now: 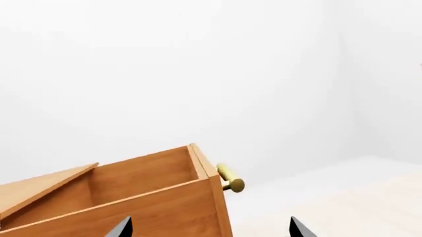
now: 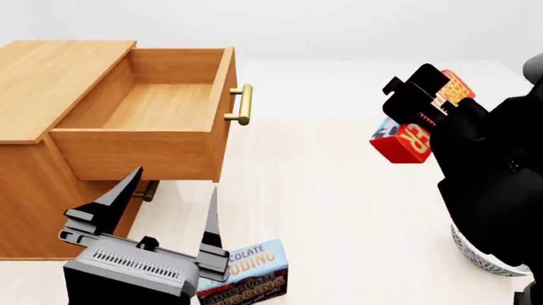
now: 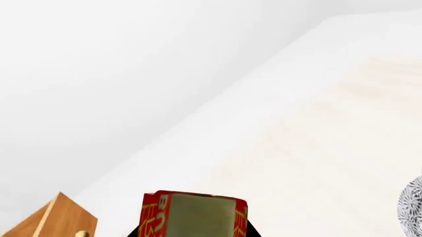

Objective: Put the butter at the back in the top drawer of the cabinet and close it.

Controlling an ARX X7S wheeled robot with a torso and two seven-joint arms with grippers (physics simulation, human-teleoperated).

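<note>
— Butter (image 2: 405, 141): where is it sitting?

— At the right of the head view, up off the worktop (image 2: 339, 210), tilted, with the right gripper (image 2: 424, 111) clamping its jaws on it. The black arm is covering part of the box. In the right wrist view the butter (image 3: 194, 216) is showing at the bottom edge, red sides around a dull greenish face.

— And the drawer?

— The top drawer (image 2: 149, 117) is standing pulled out at the upper left of the head view, its inside bare wood, its brass handle (image 2: 243, 105) pointing toward the middle of the frame. The butter is hanging well apart from it, off to the right. The cabinet (image 2: 38, 70) is filling the left edge, with a lower handle (image 2: 149, 190) peeking out beneath the open drawer.

— What is the left gripper doing?

— The left gripper (image 2: 165, 213) is hovering at the lower left, jaws spread wide and holding nothing, near the drawer's near side wall. Its wrist view is looking over the drawer (image 1: 132, 192) toward a white wall.

— Anything else?

— A pudding box (image 2: 250, 273) is lying at the bottom edge, just beside the left gripper.
</note>
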